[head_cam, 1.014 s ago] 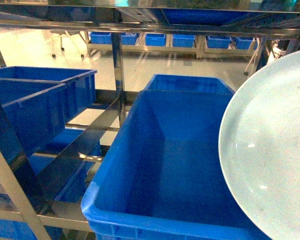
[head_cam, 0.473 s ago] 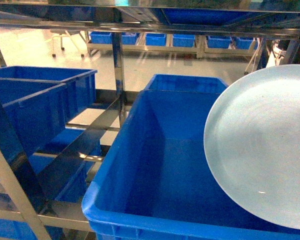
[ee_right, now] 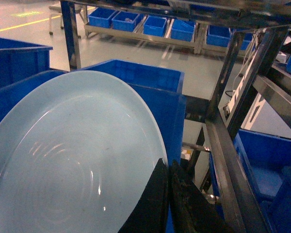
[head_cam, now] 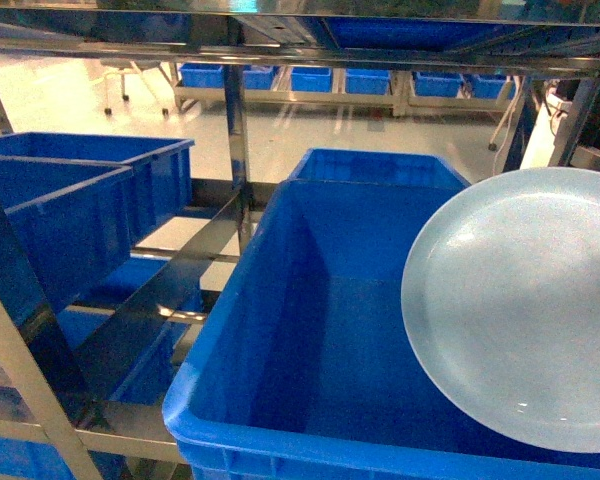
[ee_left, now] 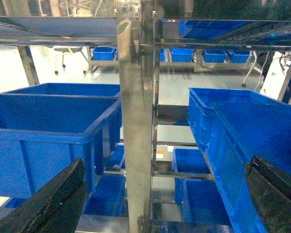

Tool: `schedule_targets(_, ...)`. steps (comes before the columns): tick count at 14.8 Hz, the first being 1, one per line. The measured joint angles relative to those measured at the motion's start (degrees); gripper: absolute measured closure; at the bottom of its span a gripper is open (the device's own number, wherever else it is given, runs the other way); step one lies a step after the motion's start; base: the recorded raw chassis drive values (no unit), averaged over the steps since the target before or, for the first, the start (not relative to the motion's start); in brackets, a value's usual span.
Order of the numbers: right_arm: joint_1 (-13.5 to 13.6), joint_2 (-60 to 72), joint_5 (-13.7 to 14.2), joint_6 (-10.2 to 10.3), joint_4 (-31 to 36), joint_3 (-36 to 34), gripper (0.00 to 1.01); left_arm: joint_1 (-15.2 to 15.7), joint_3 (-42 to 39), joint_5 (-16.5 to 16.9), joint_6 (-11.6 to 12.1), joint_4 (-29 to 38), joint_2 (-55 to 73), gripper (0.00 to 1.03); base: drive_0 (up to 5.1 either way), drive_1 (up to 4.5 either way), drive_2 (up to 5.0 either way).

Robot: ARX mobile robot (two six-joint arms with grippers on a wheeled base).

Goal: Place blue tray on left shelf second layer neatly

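the right jaws [ee_right: 169,194] pinch the rim of the blue tray [head_cam: 520,310], held up over a big blue crate [head_cam: 320,340]. the left jaws [ee_left: 165,194] are wide open, holding nothing. the left shelf second layer [head_cam: 170,290], past the tray, waits; the tray is not placed yet.

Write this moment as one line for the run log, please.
right gripper: shut on blue tray | tray: tilted above blue crate | left gripper: open, empty | placed: not yet
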Motion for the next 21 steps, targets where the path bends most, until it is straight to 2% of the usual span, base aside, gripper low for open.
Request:
schedule_targets(5,-0.3,7.4,-0.9,-0.2,0.1,5.9,0.99,0.0,0.0,0.0,0.0,0.0,0.0,0.05,0.0,0.0,0.0)
schedule_targets(8,1.3,12.2,-2.2,-0.3,0.1,9.9,0.99,0.0,0.0,0.0,0.0,0.0,0.0,0.05,0.0,0.0,0.0)
schedule_targets(12,5.0,16.7,-2.6,-1.2,0.0,13.4,0.99,0.0,0.0,0.0,0.0,0.0,0.0,0.05,0.0,0.0,0.0)
schedule_targets(17,5.7,24.4,-2.7,-1.5,-0.5,15.7,0.99,0.0,0.0,0.0,0.0,0.0,0.0,0.05,0.0,0.0,0.0)
schedule_targets(21,6.5,24.7,-3.1,-1.5,0.1,15.9,0.99,0.0,0.0,0.0,0.0,0.0,0.0,0.05,0.0,0.0,0.0)
